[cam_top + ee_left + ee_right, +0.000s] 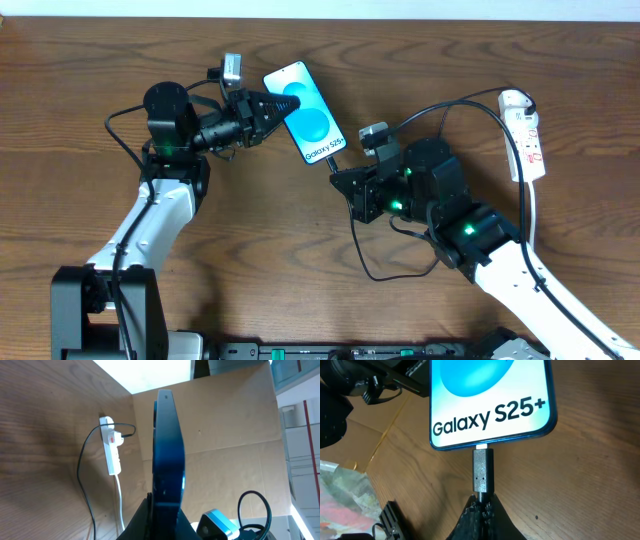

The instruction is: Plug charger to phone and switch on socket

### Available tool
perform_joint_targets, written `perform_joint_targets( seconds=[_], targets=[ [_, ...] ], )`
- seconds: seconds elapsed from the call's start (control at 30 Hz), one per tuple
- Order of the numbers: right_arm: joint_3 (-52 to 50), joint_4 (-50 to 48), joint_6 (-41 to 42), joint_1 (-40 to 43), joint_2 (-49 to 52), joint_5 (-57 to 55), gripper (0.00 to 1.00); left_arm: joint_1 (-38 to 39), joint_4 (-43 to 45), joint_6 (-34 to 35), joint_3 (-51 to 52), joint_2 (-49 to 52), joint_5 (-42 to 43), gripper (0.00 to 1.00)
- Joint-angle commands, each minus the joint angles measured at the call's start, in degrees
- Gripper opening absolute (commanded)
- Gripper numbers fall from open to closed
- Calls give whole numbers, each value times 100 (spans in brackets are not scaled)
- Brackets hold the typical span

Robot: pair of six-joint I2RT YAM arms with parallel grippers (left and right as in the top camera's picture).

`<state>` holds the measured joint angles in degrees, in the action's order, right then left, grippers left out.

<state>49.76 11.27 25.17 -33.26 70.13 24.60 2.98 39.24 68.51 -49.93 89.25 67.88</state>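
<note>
One wooden desk, seen from above; two robot arms reach in from its near edge, the left arm white and black, the right arm likewise; one socket, a narrow white strip with red marks, lies at the far right of the desk, well apart from everything else, with its one white cord trailing toward the near edge; one phone sits left of centre at the far side, screen up, blue and white, reading "Galaxy S25+"; the left tool is clenched on the phone's long left edge, and its wrist camera sees the phone edge-on, blocking the middle of that view; one charger, a thin black cable, arcs from the socket's far end across to the right arm; the right tool is clenched on the charger's one small connector, whose metal tip meets the middle of the phone's lower edge; how deep it sits cannot be told. Around: a brown cardboard sheet beyond the desk; a crumpled plastic bag at the right wrist view's left edge.
</note>
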Motion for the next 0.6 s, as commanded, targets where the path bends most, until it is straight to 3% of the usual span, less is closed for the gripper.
perform_joint_targets(
  seconds=[0.0, 0.27, 0.57],
  targets=[
    [39, -144, -105, -17, 39, -140, 5, 111, 52, -210, -85, -61, 479, 7],
    [39, -79, -671, -22, 37, -157, 24, 111, 50, -579, -85, -61, 452, 8],
    [39, 358, -765, -439, 37, -223, 24, 111, 50, -579, -85, -61, 236, 7]
  ],
)
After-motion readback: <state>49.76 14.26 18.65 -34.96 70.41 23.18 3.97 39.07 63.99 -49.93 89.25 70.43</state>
